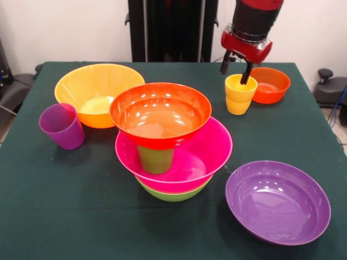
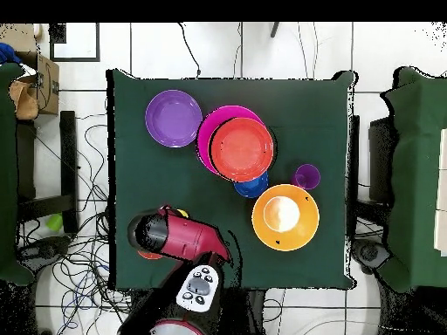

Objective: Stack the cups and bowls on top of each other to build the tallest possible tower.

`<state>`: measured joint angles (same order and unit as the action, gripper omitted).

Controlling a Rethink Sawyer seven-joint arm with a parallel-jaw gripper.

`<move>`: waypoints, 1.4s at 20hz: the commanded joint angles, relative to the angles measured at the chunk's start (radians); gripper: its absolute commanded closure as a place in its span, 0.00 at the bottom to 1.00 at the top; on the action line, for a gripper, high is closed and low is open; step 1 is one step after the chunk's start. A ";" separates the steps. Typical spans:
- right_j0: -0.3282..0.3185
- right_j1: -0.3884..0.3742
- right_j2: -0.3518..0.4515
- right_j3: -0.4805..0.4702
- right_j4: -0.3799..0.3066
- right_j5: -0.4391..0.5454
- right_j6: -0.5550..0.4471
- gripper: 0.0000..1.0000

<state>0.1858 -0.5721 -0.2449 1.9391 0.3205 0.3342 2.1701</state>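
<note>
The pincer (image 1: 237, 69) is open, with one finger inside the yellow cup (image 1: 239, 95) and one outside its rim. It is not squeezing the cup. A small red-orange bowl (image 1: 269, 84) sits just beside it. The tower (image 1: 168, 141) stands well apart from it, nearer the front camera: lime bowl, pink bowl, green cup, big red-orange bowl.

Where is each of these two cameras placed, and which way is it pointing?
Front view: sits across the table, facing the robot; the gripper comes down from above at the yellow cup.
Overhead view: above the table, looking straight down; the arm enters from the bottom.
Both show the tower and the purple bowl.
</note>
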 commanded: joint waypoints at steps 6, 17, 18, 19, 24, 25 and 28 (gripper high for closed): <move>0.007 0.089 0.072 -0.041 0.038 -0.147 0.194 0.00; -0.009 0.092 0.061 -0.028 0.029 -0.186 0.180 0.00; -0.014 0.090 0.062 -0.027 0.028 -0.186 0.176 0.00; -0.018 0.088 0.063 -0.027 0.026 -0.185 0.173 0.00; 0.009 0.094 0.029 -0.039 0.031 -0.171 0.180 0.00; 0.022 0.097 0.013 -0.046 0.033 -0.163 0.184 1.00; 0.025 0.099 0.008 -0.048 0.033 -0.161 0.185 1.00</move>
<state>0.1938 -0.4998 -0.2583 1.9389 0.3213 0.1999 2.1703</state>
